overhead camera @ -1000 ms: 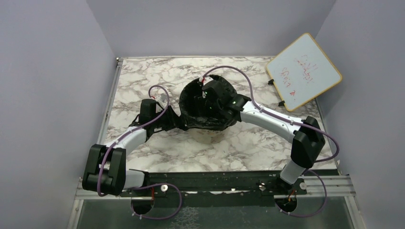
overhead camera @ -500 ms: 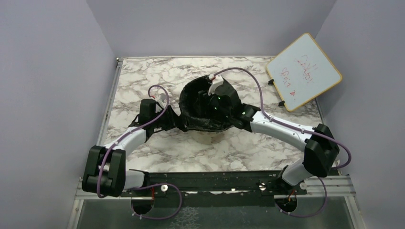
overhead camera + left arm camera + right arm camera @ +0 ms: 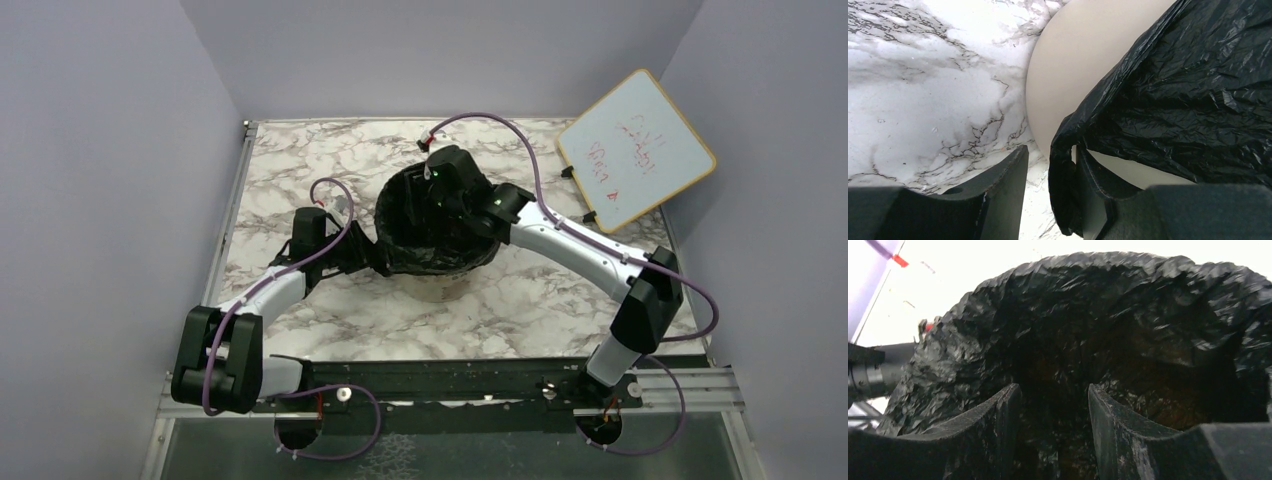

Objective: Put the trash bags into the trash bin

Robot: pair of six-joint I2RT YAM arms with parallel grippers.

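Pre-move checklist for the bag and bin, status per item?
1. Trash bag spread open in the trash bin: ok, its edge hangs over the bin's outside.
2. Left tool clamped on the bag's edge: not ok. A fold hangs between the fingers, against one, with a gap to the other.
3. Right tool inside the bag, fingers apart: ok.
4. Bag folded over the rim all round: cannot tell, the right arm hides part of it.
5. Bin upright on the marble table: ok.
6. Whiteboard apart from both arms: ok.
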